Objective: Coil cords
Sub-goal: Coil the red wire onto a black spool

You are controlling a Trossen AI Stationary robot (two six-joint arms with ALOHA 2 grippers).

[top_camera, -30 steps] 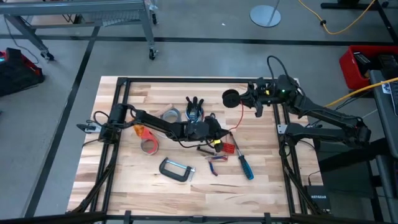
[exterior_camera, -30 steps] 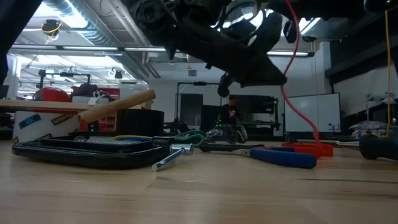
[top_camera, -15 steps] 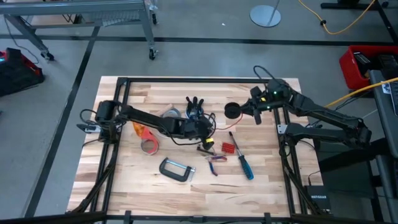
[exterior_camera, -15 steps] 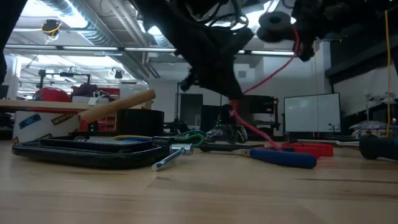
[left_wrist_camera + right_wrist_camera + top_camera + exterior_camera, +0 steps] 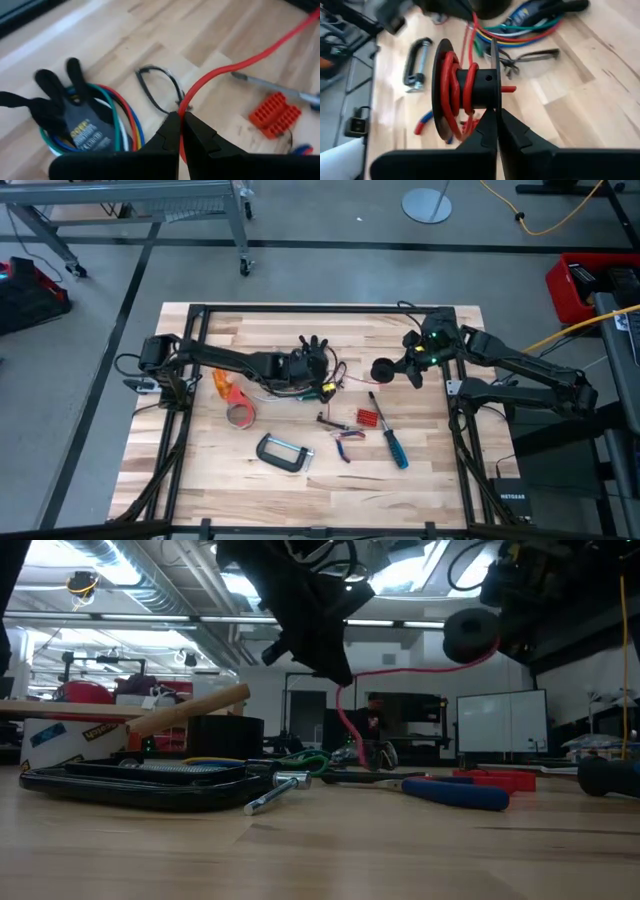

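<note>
A red cord [image 5: 400, 669] runs from a black spool [image 5: 382, 370] to my left gripper [image 5: 322, 383], then hangs down toward the table [image 5: 345, 725]. Some turns of it are wound on the spool's core [image 5: 451, 82]. My right gripper [image 5: 402, 370] is shut on the spool, above the table's right half. My left gripper [image 5: 180, 116] is shut on the cord beside a black glove [image 5: 75, 125]. The glove lies on a bundle of green, blue, red and white cords [image 5: 127, 120]. My left gripper pinches the red cord [image 5: 183, 104] between its two fingertips, at a point along its length. The fingers lie across it. The cord rises from the hold toward the spool, clear of the table, in a gentle curve. My right gripper pinches the rim of one thin flange of the spool [image 5: 494, 95] between its two fingers. The spool is lifted clear of the table, with its core level and the wound red cord on the far side of that flange.
On the table lie a C-clamp [image 5: 283, 452], a blue-handled screwdriver [image 5: 392, 442], an orange block [image 5: 368, 418], small pliers [image 5: 348, 438], a grey tape roll [image 5: 275, 365] and an orange-red tape roll [image 5: 240, 413]. Black frame rails [image 5: 190, 380] run along both sides.
My left gripper has gone toward the table's left edge, still shut on the red cord. My right gripper has carried the spool toward the near edge. The cord between them now spans in a shallow curve, where before it dropped steeply to the table.
</note>
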